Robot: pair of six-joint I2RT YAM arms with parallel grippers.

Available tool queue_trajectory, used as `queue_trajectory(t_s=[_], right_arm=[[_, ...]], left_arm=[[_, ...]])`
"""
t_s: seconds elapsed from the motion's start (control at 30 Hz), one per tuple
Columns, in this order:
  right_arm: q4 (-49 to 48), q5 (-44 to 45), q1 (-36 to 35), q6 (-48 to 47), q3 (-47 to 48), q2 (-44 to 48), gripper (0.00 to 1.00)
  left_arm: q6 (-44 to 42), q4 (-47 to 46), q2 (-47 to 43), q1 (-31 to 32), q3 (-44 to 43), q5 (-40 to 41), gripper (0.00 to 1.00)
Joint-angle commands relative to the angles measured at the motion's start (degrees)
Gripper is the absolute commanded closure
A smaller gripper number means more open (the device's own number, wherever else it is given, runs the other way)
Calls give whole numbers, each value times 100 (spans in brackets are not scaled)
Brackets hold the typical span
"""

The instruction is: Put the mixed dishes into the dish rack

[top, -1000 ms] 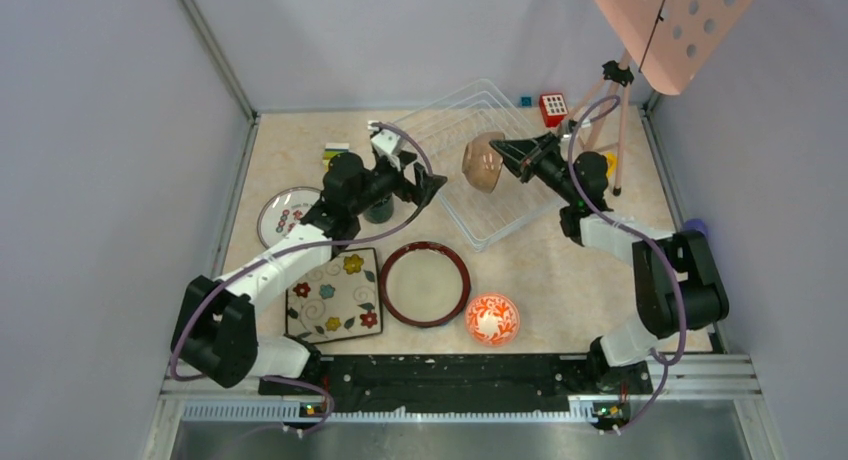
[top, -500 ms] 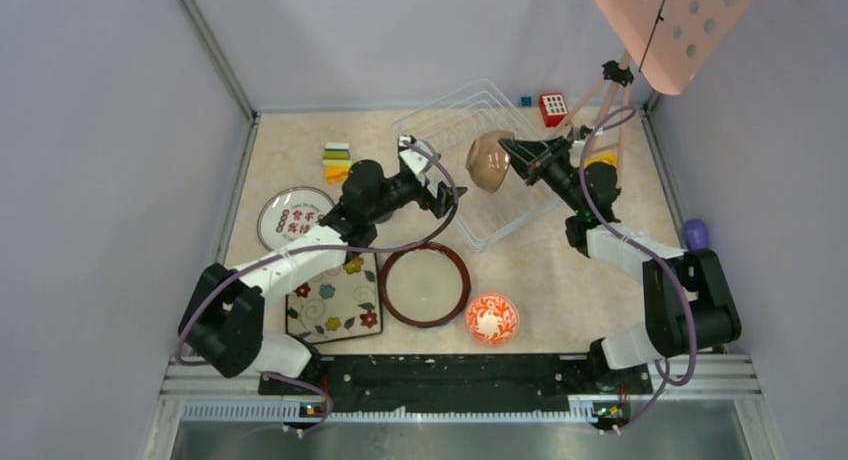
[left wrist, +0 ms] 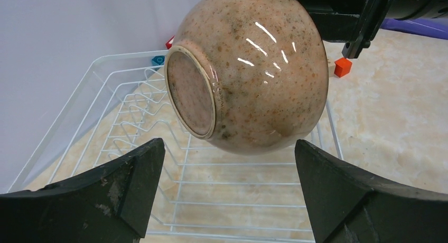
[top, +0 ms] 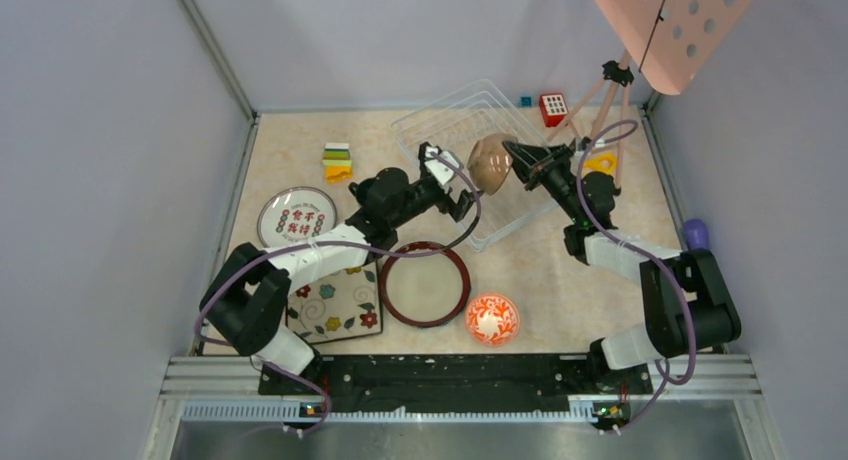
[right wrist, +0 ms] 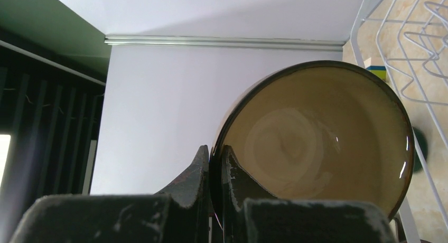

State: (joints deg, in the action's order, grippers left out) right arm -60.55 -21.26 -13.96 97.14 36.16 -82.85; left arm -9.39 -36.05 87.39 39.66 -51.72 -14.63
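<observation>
My right gripper (right wrist: 215,166) pinched the rim of the brown bowl (top: 489,163), 1 finger inside and 1 outside. It held the bowl on edge in the air over the rack (top: 452,120), with the foot turned toward my left arm. From the right wrist I looked straight into the bowl's glazed hollow.

My left gripper (top: 466,193) hung just beside the bowl, at the rack's near-left side. Its 2 fingers (left wrist: 124,187) were spread wide and touched nothing. Between them I saw the bowl's speckled underside, with the rack's wire dividers below it.

On the table nearer my bases lay the red-rimmed plate (top: 425,283), with the orange bowl (top: 492,318) to its right and the floral plate (top: 335,302) to its left. The white plate (top: 295,215) lay farther left. All 4 were outside the rack.
</observation>
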Motion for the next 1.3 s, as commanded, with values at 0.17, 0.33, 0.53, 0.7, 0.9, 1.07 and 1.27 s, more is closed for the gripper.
queue_trajectory(t_s=[0.17,0.33,0.53,0.7,0.9,1.07,1.27], right_arm=[[-1464,444,-220,470,187,121,100],[-1564,610,-267,538,83,107,100],[-1732,606,-282,648,102,-55,100],[-1845,580,-283,742,106,-170,100],[-1829,793,-331,777,31,-113,100],[-1776,928,-377,806,-10,-116,100],[-1865,947,-393,840,-29,-180,100]], left_arm=[[-307,-798,353,209,-396,523,2],[-564,-877,441,359,-439,793,2],[-528,-977,410,429,-358,398,2],[-549,-737,374,431,-466,174,2],[-788,-636,498,490,-554,274,2],[-1018,-513,591,593,-637,582,2],[-1153,-367,649,618,-743,837,14]])
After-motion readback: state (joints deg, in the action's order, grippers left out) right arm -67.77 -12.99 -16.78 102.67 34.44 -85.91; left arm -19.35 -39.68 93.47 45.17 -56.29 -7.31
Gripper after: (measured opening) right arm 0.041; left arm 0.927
